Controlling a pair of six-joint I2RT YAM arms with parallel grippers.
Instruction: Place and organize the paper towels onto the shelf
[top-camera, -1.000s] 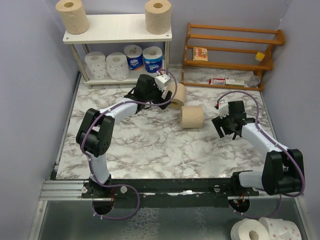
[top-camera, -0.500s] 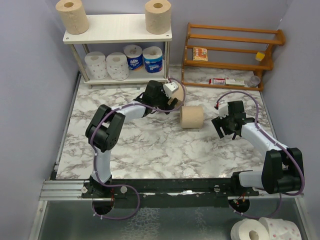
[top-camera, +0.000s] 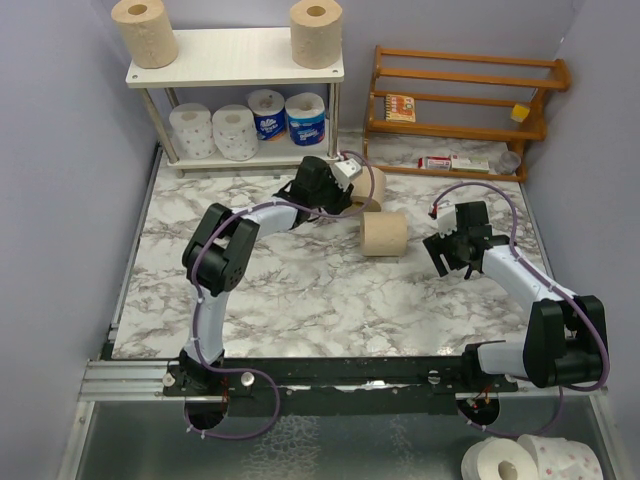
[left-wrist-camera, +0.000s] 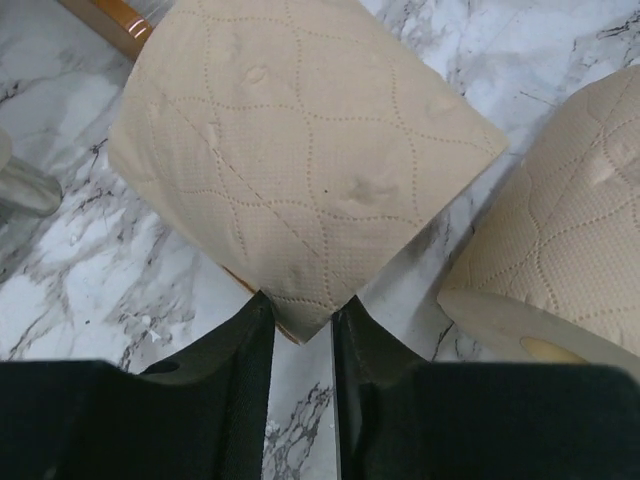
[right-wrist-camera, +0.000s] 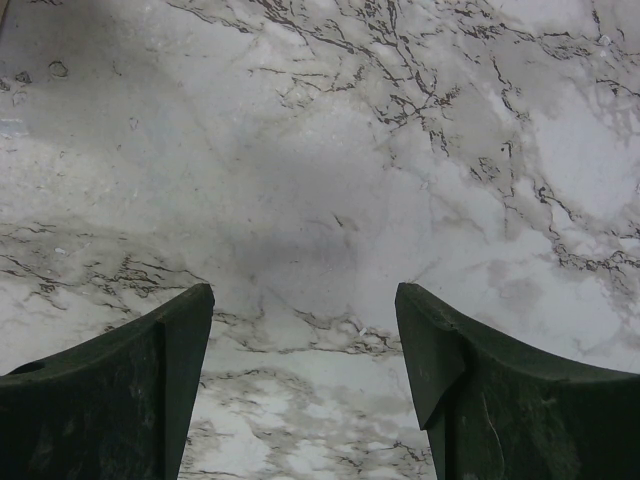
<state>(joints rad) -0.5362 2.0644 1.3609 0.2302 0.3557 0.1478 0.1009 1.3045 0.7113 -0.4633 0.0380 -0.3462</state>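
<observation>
The left gripper (left-wrist-camera: 300, 326) pinches the edge of a tan roll (left-wrist-camera: 300, 150) on the bench (top-camera: 300, 290), at 4 o'clock from the shelf (top-camera: 235, 62), jaws nearly closed. The right gripper (right-wrist-camera: 305, 305) gapes wide, holding nothing.

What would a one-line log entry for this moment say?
left gripper: pinching tan roll | right gripper: open, empty | second tan roll: lying on table | shelf: holds six rolls
</observation>
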